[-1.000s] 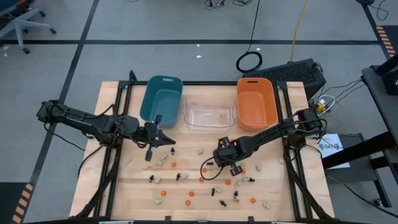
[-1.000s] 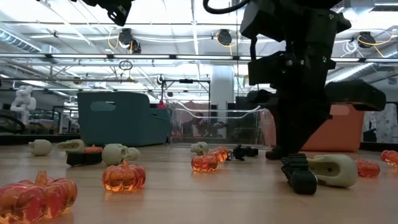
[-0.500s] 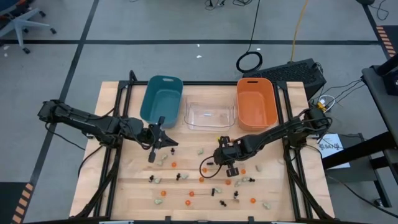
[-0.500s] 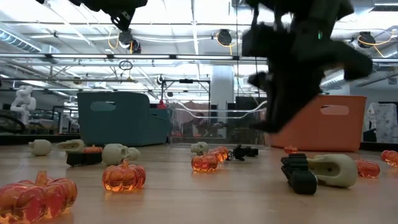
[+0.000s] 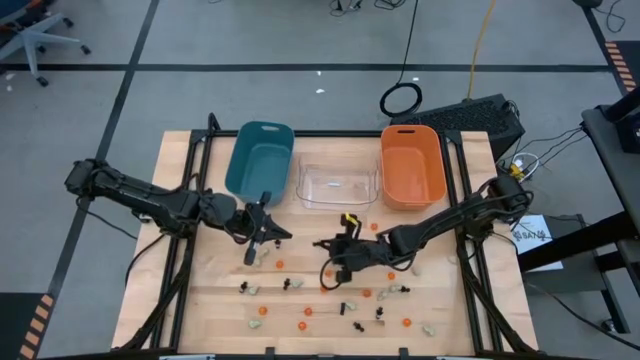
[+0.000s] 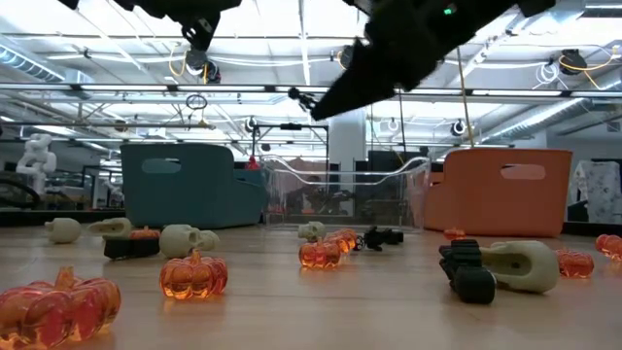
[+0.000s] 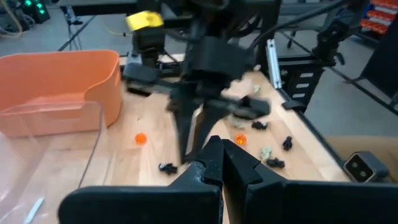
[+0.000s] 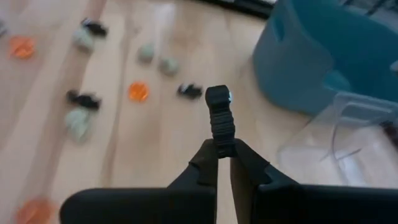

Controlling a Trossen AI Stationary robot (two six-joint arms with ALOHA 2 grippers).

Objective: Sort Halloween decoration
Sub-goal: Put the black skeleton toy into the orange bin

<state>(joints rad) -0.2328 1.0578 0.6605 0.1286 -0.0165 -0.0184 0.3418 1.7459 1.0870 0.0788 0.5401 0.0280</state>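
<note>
Small orange pumpkins, black spidery pieces and pale skull-like lumps lie scattered on the wooden table's near half. My right gripper hangs above the table's middle, pointing toward the left edge, shut on a black ribbed trinket. In the low view it shows high up. My left gripper hovers left of centre, in front of the teal bin, shut with nothing between its fingers. My right gripper pinches one end of the black trinket between its two fingertips. The fingers slant a little downward from the table's right side. The rest of the piece sticks out ahead of the fingertips, lifted clear of the table.
A clear bin and an orange bin stand beside the teal one along the far edge. Black frame rails run along both table sides. Trinkets crowd the near half; bare wood lies between the grippers and the bins.
My right gripper has risen from the table with the black trinket and tipped up from pointing down to a slant, swinging toward the table's left. The trinket is now lifted clear. My left gripper has drifted slightly toward the table's middle.
</note>
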